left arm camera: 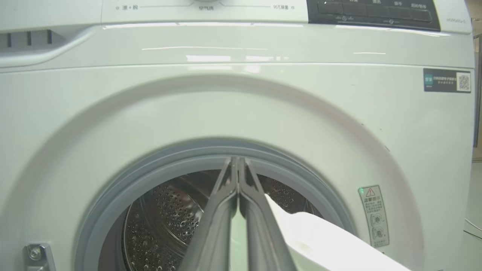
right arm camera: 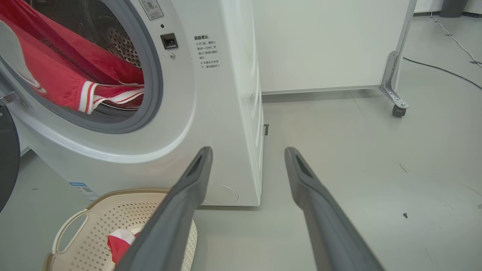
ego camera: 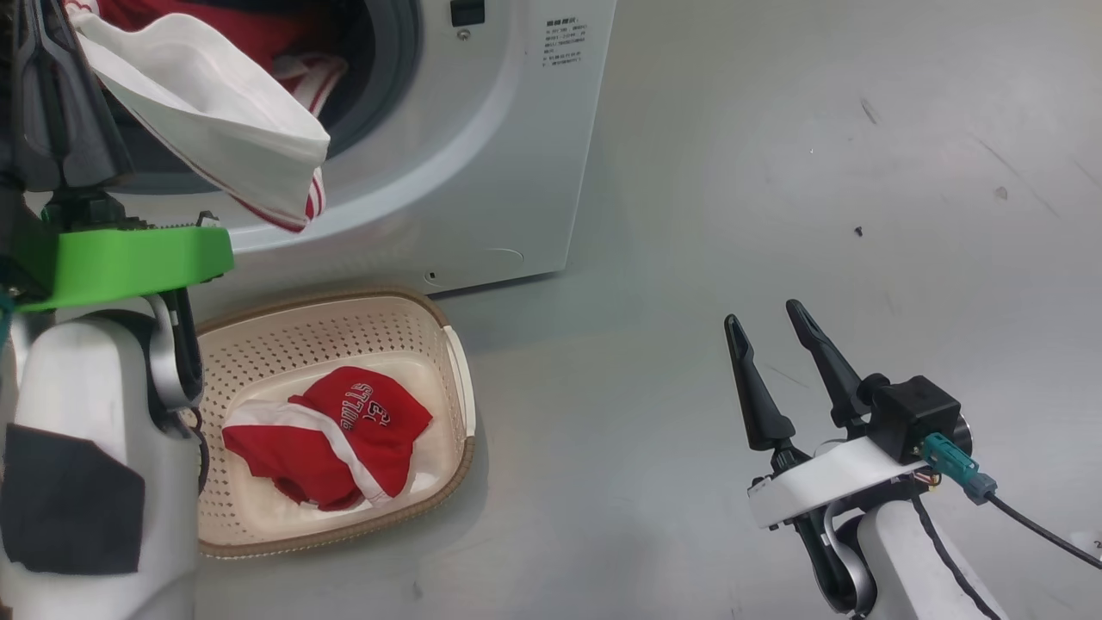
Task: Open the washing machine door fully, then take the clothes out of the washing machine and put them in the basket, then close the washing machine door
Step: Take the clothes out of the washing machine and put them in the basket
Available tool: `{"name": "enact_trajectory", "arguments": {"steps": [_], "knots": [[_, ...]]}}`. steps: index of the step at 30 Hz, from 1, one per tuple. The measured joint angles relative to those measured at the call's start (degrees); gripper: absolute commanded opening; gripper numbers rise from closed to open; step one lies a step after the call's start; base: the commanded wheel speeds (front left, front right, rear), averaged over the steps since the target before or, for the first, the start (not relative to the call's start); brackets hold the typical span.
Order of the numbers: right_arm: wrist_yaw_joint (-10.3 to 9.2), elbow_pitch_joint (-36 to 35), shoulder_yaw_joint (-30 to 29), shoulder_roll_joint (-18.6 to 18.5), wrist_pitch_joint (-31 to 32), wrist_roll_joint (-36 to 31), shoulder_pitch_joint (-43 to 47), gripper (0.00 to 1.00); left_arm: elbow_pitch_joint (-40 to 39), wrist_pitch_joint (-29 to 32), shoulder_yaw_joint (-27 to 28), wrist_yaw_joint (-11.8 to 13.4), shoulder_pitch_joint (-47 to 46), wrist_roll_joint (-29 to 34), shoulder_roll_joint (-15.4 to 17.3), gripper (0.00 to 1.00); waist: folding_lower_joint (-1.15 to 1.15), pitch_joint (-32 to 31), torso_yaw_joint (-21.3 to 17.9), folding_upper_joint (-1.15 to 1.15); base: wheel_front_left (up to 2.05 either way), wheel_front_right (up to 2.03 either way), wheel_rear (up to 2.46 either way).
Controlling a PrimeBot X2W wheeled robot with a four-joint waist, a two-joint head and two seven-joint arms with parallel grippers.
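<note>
The red and white garment (ego camera: 215,112) is soft, light and floppy, so a pinch on a bunched fold holds it best. It hangs half out of the washing machine (ego camera: 491,155), squeezed tight in the left gripper (left arm camera: 238,162). The rest of it lies in the shiny steel drum (left arm camera: 162,222) with little holes. A red jersey (ego camera: 336,430) sits in the cream plastic basket (ego camera: 344,300) below. The right gripper (ego camera: 762,313) is wide open and holds nothing

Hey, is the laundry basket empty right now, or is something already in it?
Not empty: a crumpled red garment with white trim lies inside the cream basket.
</note>
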Motion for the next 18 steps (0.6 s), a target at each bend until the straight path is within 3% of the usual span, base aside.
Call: {"name": "enact_trajectory", "arguments": {"steps": [18], "knots": [[0.01,-0.99,-1.45,0.00,0.00,-1.60,3.55,1.00,-12.80,-0.26,-3.89,0.22,10.43,0.18,-1.24,0.00,0.00,-5.67,4.96,0.00,0.00,0.00,0.00]]}}
